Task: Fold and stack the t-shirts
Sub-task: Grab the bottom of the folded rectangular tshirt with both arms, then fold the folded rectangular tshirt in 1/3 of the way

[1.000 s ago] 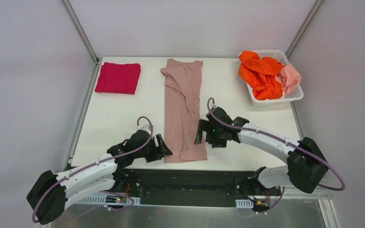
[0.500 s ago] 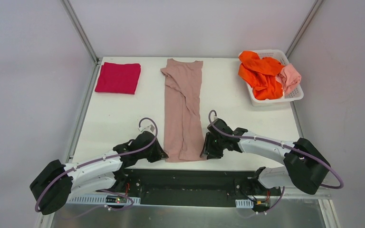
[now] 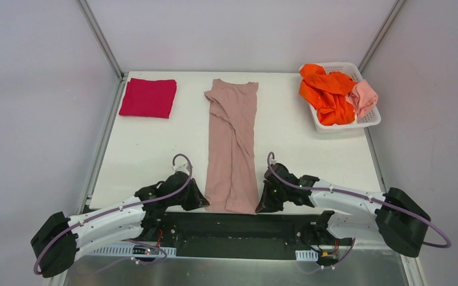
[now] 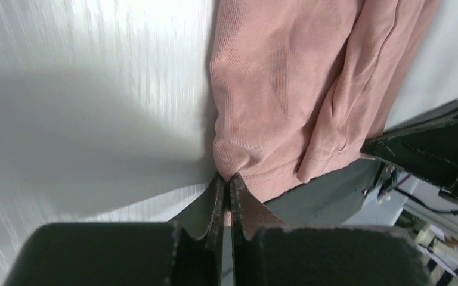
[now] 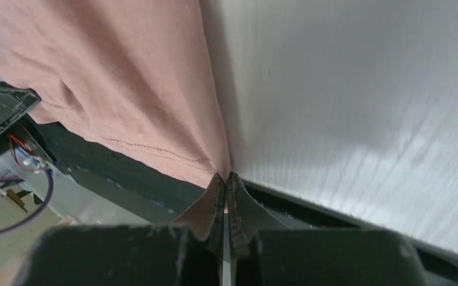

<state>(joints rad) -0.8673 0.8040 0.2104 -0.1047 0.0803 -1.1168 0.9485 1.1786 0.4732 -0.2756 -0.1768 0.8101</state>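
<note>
Dusty-pink t-shirt (image 3: 232, 143): soft fine-rib knit, folded lengthwise into a long narrow strip with diagonal creases and a layered flap along its length. It runs down the middle of the white table (image 3: 143, 155), collar toward the table's far edge, stitched hem at the near edge and hanging slightly over it. Left gripper (image 4: 226, 182) is at the table's near edge, fingers pressed together with the hem's left corner bunched and pinched at the tips. Right gripper (image 5: 225, 179) mirrors it, closed on the hem's right corner, cloth pulled to a taut point there. Crimson t-shirt (image 3: 148, 97) is a flat folded rectangle at the table's far-left corner. White plastic lattice basket (image 3: 371, 122) sits at the table's far-right corner, holding a crumpled bright orange t-shirt (image 3: 325, 89) and a salmon-pink t-shirt (image 3: 365, 95) bunched on its right side, both spilling over the rim.
</note>
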